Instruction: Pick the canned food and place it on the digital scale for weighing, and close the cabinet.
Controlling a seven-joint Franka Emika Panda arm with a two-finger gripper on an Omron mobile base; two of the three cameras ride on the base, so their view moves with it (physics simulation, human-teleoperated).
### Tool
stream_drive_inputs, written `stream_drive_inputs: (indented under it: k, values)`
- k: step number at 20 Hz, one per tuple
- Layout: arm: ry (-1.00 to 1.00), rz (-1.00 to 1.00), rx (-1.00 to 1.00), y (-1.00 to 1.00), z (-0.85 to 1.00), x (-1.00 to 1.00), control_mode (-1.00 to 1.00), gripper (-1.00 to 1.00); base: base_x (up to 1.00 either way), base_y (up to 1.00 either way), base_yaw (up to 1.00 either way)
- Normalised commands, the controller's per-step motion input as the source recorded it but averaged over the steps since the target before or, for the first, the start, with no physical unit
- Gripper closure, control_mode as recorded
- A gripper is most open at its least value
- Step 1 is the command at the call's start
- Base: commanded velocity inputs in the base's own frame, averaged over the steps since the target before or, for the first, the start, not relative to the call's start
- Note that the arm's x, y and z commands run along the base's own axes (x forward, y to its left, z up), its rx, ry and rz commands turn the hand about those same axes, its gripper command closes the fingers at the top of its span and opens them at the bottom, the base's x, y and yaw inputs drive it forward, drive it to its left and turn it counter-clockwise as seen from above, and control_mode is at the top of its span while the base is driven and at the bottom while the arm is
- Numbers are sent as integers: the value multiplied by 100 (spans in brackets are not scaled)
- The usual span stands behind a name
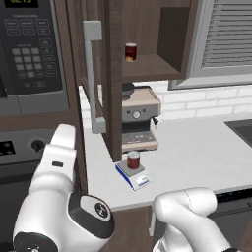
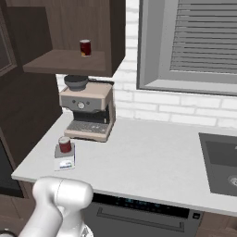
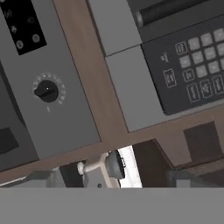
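Note:
The dark red canned food (image 1: pixel 133 160) (image 2: pixel 65 144) stands upright on the digital scale (image 1: pixel 139 180) (image 2: pixel 65 162), on the counter in front of the coffee machine. The brown cabinet (image 1: pixel 162 34) (image 2: pixel 60 28) stands open; its door (image 1: pixel 112 88) swings out toward me, with the long grey bar handle (image 1: pixel 91 74) on its left face. My gripper (image 3: pixel 109 179) is open, its fingertips (image 3: pixel 41 178) wide apart with nothing between them. It faces the oven and microwave panels, left of the door. My white wrist (image 1: pixel 60 152) rises beside the handle.
A second red can with a yellow patch (image 1: pixel 130 51) (image 2: pixel 85 47) sits on the cabinet shelf. The coffee machine (image 1: pixel 140 118) (image 2: pixel 88 111) stands under it. The microwave keypad (image 1: pixel 32 59) (image 3: pixel 192 74) and an oven knob (image 3: pixel 46 91) are close by. A sink (image 2: pixel 222 162) lies right.

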Motion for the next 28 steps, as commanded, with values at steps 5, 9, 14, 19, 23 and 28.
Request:
stream_drive_inputs:
  k: [5,9,14,19,23,28]
  values:
    - [25,-15,-12,47,-7,57,-100,-100,0,0,0]
    - [16,-11,-1,1,-5,42,-100,-100,0,0,0]
    - [25,-7,-17,44,-33,62,-100,-100,0,0,0]
    - [15,-3,-7,13,-9,39,-100,-100,0,0,0]
    - [0,0,6,-62,13,0,-100,-100,0,0,0]
    - [-2,0,11,-93,13,0,-100,-100,0,0,0]
